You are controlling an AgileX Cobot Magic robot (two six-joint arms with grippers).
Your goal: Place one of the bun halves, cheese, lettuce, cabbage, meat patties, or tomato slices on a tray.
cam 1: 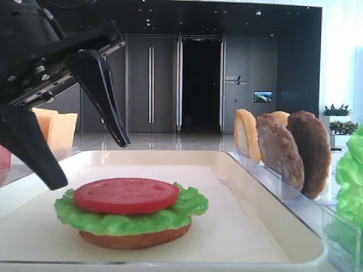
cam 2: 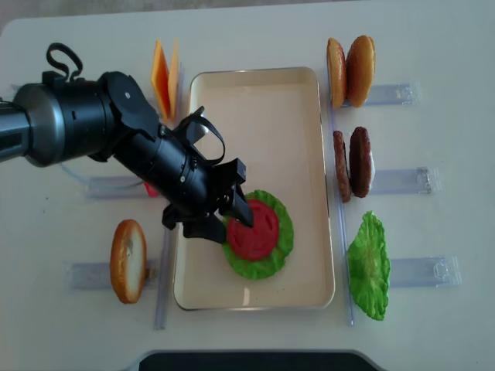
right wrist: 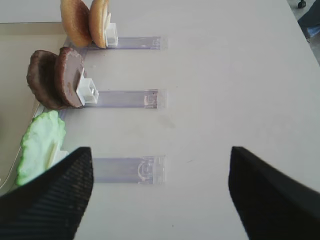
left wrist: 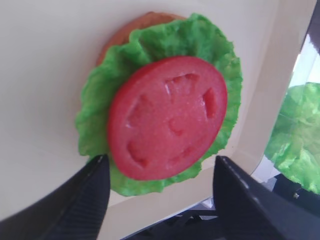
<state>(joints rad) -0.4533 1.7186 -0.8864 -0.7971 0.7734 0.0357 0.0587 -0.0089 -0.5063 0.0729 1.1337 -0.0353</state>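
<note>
Left gripper [cam 2: 219, 203], jaws released, centre frame above tomato slice [cam 2: 253, 228] on lettuce [cam 2: 267, 263], tray [cam 2: 263, 100]; right gripper [right wrist: 160, 195] jaws released.

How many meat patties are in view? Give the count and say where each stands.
2. Both meat patties stand on edge, side by side in the clear holder right of the tray, between the buns and the lettuce. None appear hidden.

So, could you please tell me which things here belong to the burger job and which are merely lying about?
Job: tomato slice on lettuce and bun half, tray, open left pincer, meat patties, cheese.
Lying about: clear holders.
</note>
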